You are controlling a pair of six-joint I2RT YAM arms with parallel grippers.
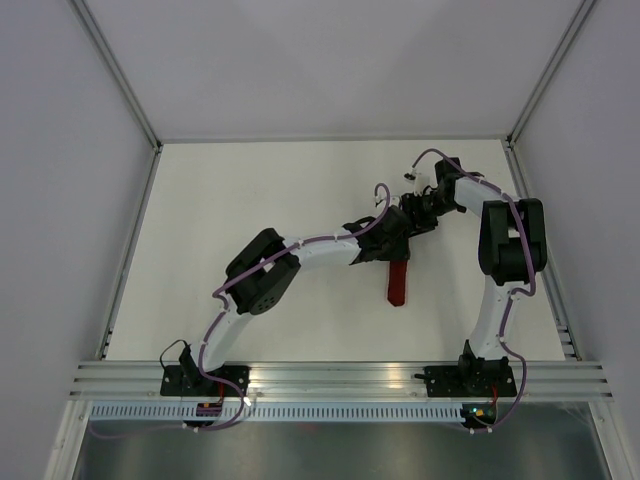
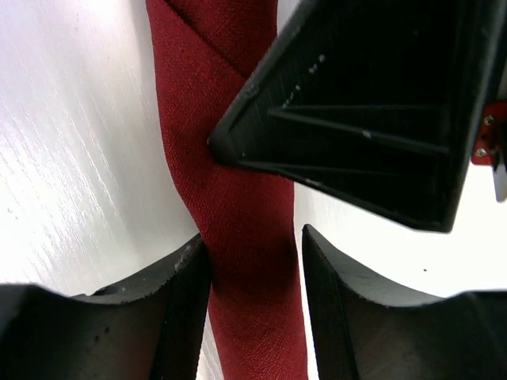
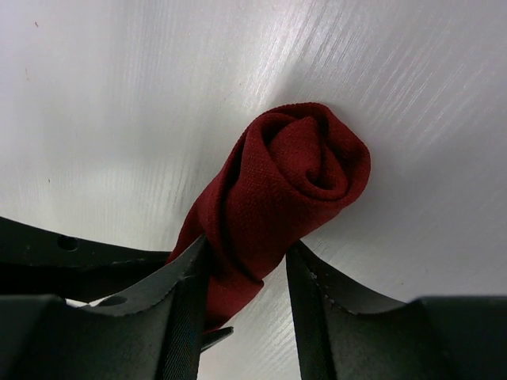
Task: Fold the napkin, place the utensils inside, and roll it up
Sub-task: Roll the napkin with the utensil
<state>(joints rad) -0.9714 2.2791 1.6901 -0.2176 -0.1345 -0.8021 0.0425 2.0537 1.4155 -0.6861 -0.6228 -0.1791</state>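
Left arm [image 1: 320, 248], right arm [image 1: 490, 312]: white links, black joints, purple cables [image 1: 432, 153] (looping loose near wrists), black fingers [image 2: 158, 317].

Top view overhead, far; wrist views close (share napkin [image 2: 238, 198]).

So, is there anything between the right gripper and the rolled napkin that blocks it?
Nothing visible stands between them. In the right wrist view the rolled napkin lies directly between the right gripper's fingers. The left gripper straddles the same roll farther along, not in the way.
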